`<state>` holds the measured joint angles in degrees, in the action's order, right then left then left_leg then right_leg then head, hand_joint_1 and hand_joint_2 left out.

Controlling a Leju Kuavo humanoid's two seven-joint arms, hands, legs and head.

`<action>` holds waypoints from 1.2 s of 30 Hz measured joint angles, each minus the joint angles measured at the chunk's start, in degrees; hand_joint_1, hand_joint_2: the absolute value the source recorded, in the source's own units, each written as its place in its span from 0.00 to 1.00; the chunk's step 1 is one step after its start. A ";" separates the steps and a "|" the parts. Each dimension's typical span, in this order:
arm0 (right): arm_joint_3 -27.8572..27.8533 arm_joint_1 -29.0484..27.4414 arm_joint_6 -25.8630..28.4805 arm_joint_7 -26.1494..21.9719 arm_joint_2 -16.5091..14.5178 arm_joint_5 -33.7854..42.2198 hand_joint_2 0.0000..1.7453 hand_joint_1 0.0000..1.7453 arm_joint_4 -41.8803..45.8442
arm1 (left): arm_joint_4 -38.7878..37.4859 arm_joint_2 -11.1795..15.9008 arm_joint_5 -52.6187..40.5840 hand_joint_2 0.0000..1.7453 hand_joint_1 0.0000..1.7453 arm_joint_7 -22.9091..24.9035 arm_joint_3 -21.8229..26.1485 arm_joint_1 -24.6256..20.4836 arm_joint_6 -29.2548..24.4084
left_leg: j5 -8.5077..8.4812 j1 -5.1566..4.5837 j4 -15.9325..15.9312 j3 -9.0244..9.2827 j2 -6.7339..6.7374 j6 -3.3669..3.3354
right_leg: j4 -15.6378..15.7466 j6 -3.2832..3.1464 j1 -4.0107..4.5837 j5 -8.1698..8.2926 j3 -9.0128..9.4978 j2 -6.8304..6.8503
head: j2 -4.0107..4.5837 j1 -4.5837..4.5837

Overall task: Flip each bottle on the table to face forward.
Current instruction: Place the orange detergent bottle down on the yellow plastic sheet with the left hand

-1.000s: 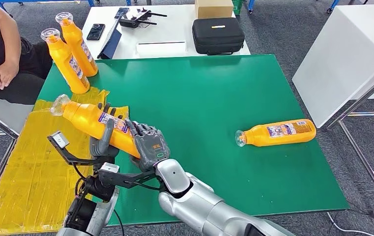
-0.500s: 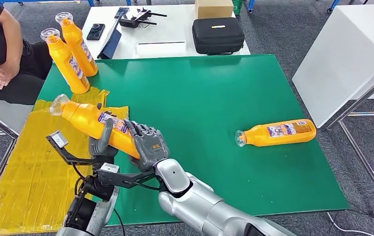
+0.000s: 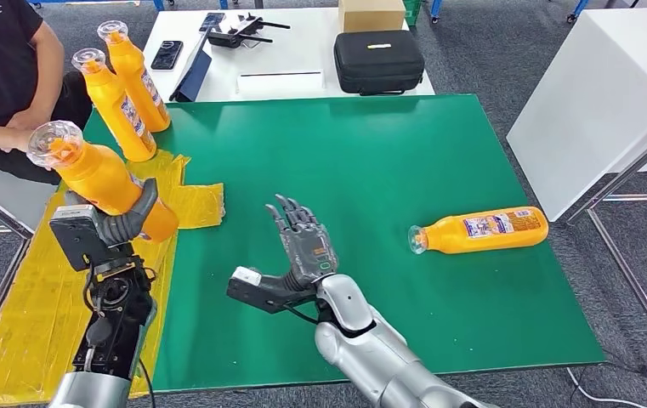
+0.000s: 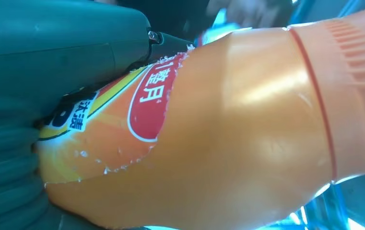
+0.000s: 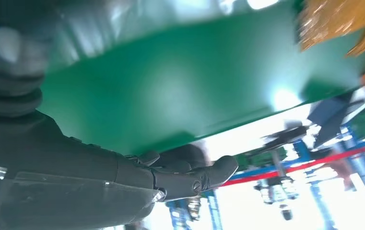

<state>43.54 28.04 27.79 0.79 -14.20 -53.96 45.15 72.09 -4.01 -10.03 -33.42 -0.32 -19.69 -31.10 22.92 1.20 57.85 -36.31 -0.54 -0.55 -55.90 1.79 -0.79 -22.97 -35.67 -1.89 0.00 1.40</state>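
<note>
My left hand [image 3: 124,223] grips an orange bottle [image 3: 99,177] with a clear cap, tilted up over the yellow sheet at the table's left edge. The left wrist view shows that bottle [image 4: 228,124] close up, its red and yellow label against my left hand [image 4: 36,96]. My right hand [image 3: 303,242] hangs open above the green table [image 3: 388,153], fingers spread, holding nothing; the right wrist view shows my right hand [image 5: 123,177] over the green surface. Another orange bottle [image 3: 479,229] lies on its side at the right. Two orange bottles [image 3: 124,93] stand upright at the far left corner.
A person in black [image 3: 9,76] sits at the far left beside the standing bottles. The yellow sheet [image 3: 39,289] covers the table's left side. Behind the green table a white table [image 3: 286,59] holds a black case [image 3: 377,61], a box and devices. A white cabinet [image 3: 600,102] stands right.
My left hand has lifted the bottle up and leftward, turning it from nearly lying to tilted up. My right hand let go of it and moved right, fingers spread. The person leaned closer.
</note>
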 joint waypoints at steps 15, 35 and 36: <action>-17.25 -10.25 1.47 -4.46 9.97 3.29 0.00 0.00 23.39 | -8.44 3.33 -80.33 1.00 1.00 13.19 14.39 -1.45 -8.86 | -0.03 -0.06 0.00 -0.08 0.21 -0.03 | 0.01 0.11 -0.06 0.12 -0.18 -0.09 | 0.00 0.01; -20.27 -11.07 0.98 -7.26 12.75 6.49 0.00 0.00 27.09 | -44.64 6.14 -69.35 1.00 0.75 18.87 -0.96 -12.17 -1.05 | -0.09 -0.17 -0.02 0.07 -0.02 -0.07 | -0.04 0.13 -0.18 0.11 0.09 0.06 | 0.00 0.03; -20.27 -11.06 0.95 -7.46 12.85 6.71 0.00 0.00 27.08 | -45.05 6.16 -68.95 0.75 0.50 18.57 -1.15 -12.45 -0.49 | -0.10 -0.17 -0.02 0.12 -0.03 -0.08 | -0.04 0.13 -0.18 0.11 0.14 0.06 | 0.00 0.03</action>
<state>23.27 16.98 28.74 -6.67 -1.35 -47.25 72.23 27.04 2.15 -78.98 -14.85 -1.47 -32.14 -31.58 22.82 1.03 57.82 -36.20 -0.56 -0.63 -55.94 1.92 -0.97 -22.86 -35.53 -1.83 0.00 1.43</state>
